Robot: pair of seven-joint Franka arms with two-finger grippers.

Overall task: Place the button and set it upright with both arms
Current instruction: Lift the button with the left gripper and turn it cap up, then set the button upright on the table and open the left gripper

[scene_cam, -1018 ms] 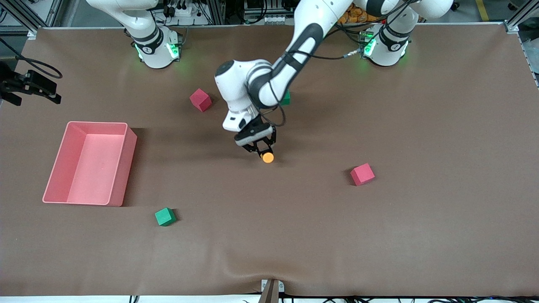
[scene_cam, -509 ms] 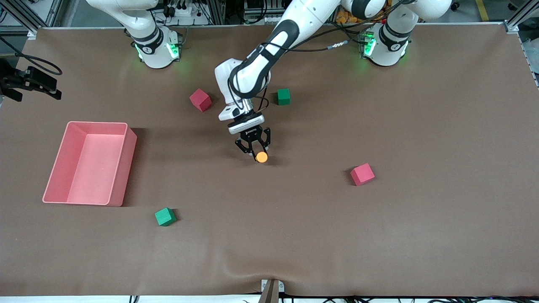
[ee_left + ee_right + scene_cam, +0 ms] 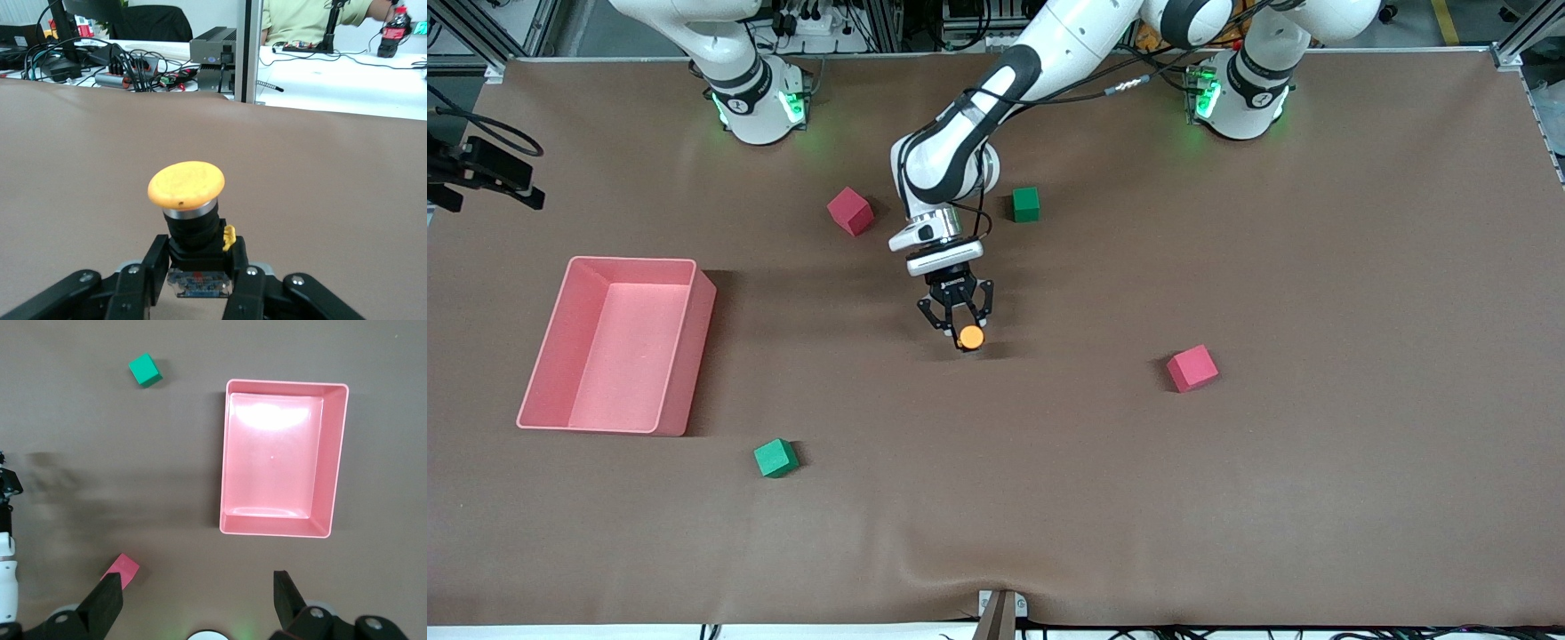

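On our brown desk [image 3: 1316, 489] we list, by size: a pink bin [image 3: 615, 344] toward the right arm's end. Left claw [image 3: 958, 331], over mid-desk, fingers closed on the button [image 3: 970, 337], gripping its black body, orange cap upward in the left wrist view [image 3: 186, 184]. Right claw [image 3: 200, 603], high over the bin's end of the desk, fingers spread wide and empty; that arm waits. Two red cubes [image 3: 850, 211] [image 3: 1192, 368]. Two green cubes [image 3: 1026, 204] [image 3: 775, 458].
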